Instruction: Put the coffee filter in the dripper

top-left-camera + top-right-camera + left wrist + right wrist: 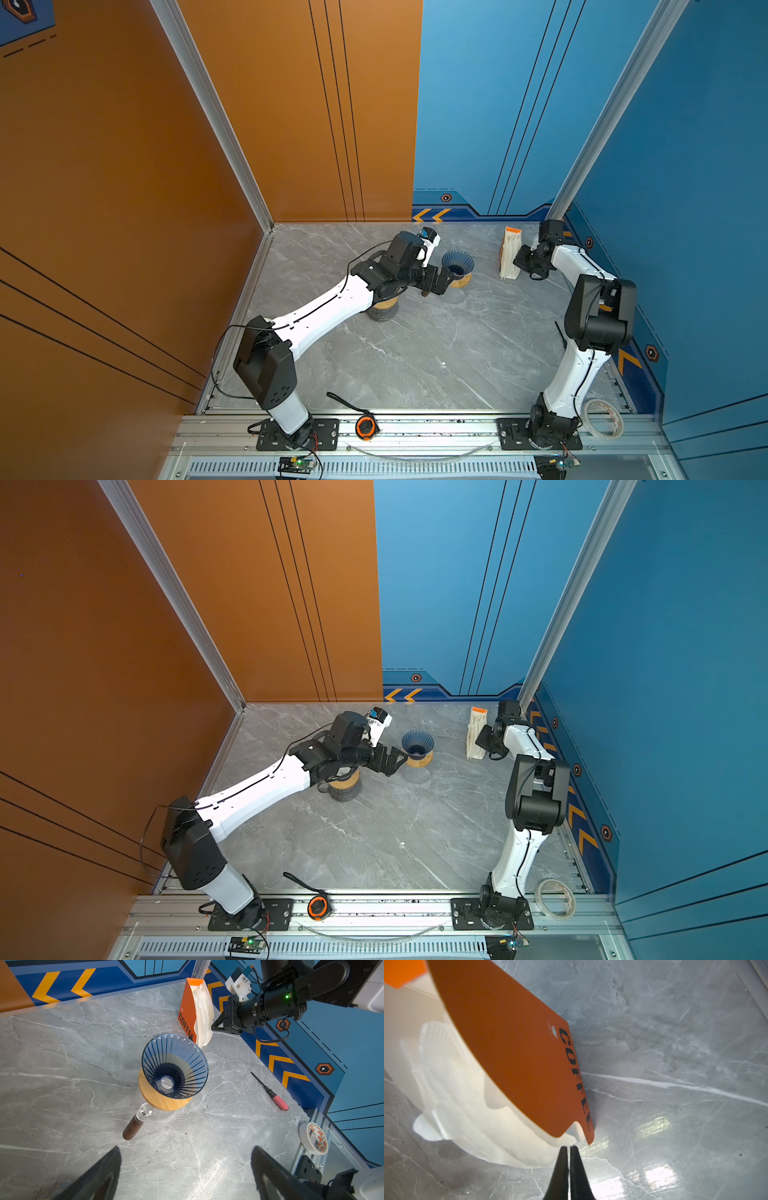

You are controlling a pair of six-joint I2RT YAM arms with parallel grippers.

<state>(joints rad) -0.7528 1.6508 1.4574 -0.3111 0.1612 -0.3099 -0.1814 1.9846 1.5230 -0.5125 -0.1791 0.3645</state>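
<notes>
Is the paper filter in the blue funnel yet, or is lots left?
Not yet: the dripper is empty. The right gripper is shut at the edge of the white filters; a catch is unclear. Left: pull one out, carry it over, drop it in.

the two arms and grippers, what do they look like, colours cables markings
The left arm and right arm have glossy white link shells, black boxy joint housings and black base plates. Thin black cables loop outside each. The left gripper and right gripper have dark tapered fingers. A white camera mount sits by the right wrist, beside a small green light.
</notes>
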